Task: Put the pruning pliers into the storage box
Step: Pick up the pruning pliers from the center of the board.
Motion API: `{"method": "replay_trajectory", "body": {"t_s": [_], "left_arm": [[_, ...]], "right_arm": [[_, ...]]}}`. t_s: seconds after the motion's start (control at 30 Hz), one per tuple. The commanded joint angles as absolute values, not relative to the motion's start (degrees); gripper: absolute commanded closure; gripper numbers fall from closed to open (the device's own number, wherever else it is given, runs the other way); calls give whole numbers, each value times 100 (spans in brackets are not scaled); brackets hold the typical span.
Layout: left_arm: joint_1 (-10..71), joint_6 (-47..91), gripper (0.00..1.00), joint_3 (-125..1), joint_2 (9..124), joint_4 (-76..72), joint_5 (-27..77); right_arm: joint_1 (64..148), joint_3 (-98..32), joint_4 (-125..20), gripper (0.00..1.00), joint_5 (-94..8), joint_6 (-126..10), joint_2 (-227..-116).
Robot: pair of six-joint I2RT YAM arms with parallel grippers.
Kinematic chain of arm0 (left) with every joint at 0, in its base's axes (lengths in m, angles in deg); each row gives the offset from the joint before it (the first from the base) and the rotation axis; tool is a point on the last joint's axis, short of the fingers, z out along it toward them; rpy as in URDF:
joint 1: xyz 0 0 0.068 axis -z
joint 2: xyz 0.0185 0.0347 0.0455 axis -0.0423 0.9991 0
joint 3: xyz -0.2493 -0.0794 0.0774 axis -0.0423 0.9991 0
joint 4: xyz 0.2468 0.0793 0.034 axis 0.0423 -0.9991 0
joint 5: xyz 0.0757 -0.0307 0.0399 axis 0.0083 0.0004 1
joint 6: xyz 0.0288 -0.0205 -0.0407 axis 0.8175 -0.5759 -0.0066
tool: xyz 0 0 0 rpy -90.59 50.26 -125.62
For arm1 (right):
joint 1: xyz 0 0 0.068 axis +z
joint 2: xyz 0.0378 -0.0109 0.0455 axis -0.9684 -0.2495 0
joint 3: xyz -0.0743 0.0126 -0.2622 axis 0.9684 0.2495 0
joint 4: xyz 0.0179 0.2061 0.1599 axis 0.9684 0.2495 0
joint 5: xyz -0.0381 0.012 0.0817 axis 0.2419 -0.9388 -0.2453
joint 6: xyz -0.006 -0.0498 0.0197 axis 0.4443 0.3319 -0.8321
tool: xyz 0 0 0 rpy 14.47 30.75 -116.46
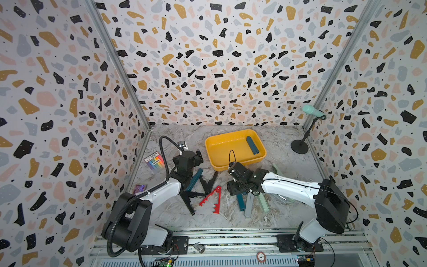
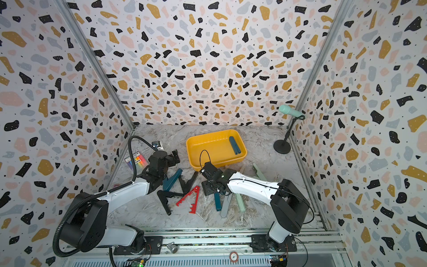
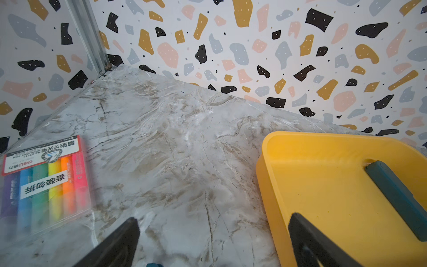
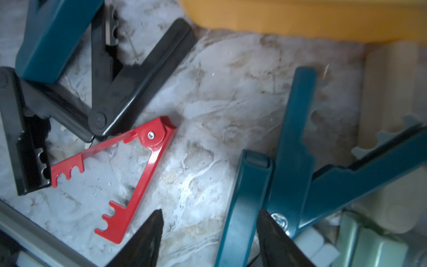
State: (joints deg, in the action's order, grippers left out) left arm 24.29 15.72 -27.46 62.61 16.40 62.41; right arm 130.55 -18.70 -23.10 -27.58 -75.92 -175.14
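A dark teal pruning plier (image 4: 245,203) lies on the worktop (image 4: 208,92) with 1 handle between the fingers of the right claw (image 4: 208,240), nearer 1 finger (image 4: 275,235) than the other. That claw stands partly open, closed on nothing. The red notched plier (image 4: 151,136) lies just beyond the other finger, with a black plier (image 4: 129,85) farther off that way. The left claw (image 3: 215,219) gapes wide and empty just beside the storage box (image 3: 323,185). The box holds 1 folded teal plier (image 3: 397,196), near the wall farthest from that claw.
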Motion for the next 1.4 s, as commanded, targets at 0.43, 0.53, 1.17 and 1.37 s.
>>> {"method": "replay_trajectory", "body": {"t_s": [0.43, 0.53, 1.17, 1.37], "left_arm": [[2405, 1493, 1, -2571, 6181, 1863, 6296], [2405, 1493, 1, -2536, 6167, 1863, 6322], [2396, 1510, 1, -2406, 6109, 1872, 6413], [2397, 1493, 1, -2400, 6105, 1881, 6432]], "right_arm": [[13241, -1003, -2175, 35, -3056, -8473, -17303], [13246, -990, -2252, 37, -3093, -8482, -17365], [13234, -1308, -2387, 63, -2733, -8168, -17820], [13323, -1308, -2476, 76, -2663, -8055, -17548]]}}
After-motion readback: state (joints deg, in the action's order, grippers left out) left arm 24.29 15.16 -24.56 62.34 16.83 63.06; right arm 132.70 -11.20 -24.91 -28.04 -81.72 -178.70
